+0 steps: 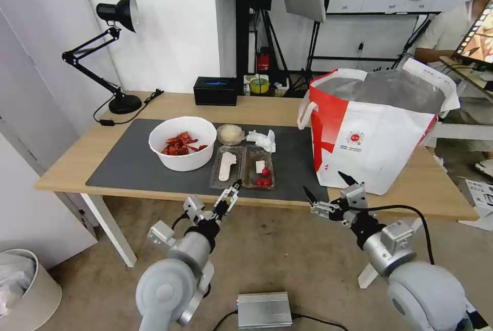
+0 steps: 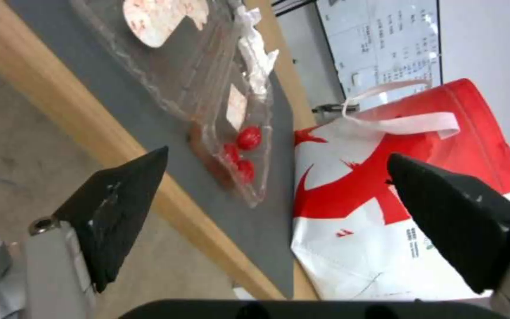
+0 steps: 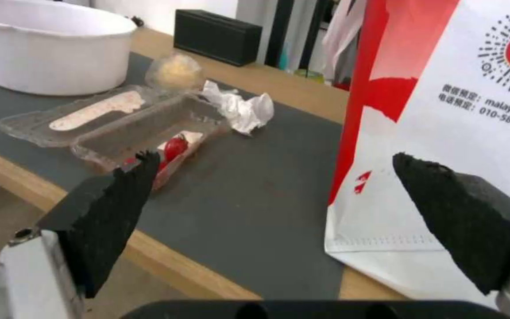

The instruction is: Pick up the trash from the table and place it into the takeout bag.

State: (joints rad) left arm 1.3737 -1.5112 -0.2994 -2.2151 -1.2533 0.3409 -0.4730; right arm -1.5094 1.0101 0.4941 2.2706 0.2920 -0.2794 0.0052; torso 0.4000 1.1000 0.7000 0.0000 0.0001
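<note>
While both arms reach just above the table's [image 1: 154, 105] near edge, nothing is held.
Left gripper [image 1: 232, 192]: fingers spread, empty, at the table edge just short of the clear tray [image 1: 242, 167].
Right gripper [image 1: 326, 190]: fingers spread wide, empty, low in front of the takeout bag [image 1: 370, 141].
Tray: on the grey mat [image 1: 128, 161], red bits in the half nearer the bag.
White bowl [image 1: 182, 143]: beyond the left gripper, to its left, red shells inside.
Round tub [image 1: 230, 134], tissue wad [image 1: 263, 140]: just past the tray.
Bag: upright, open, on the table's right end.

Head high; wrists low (near table [image 1: 267, 105]).
</note>
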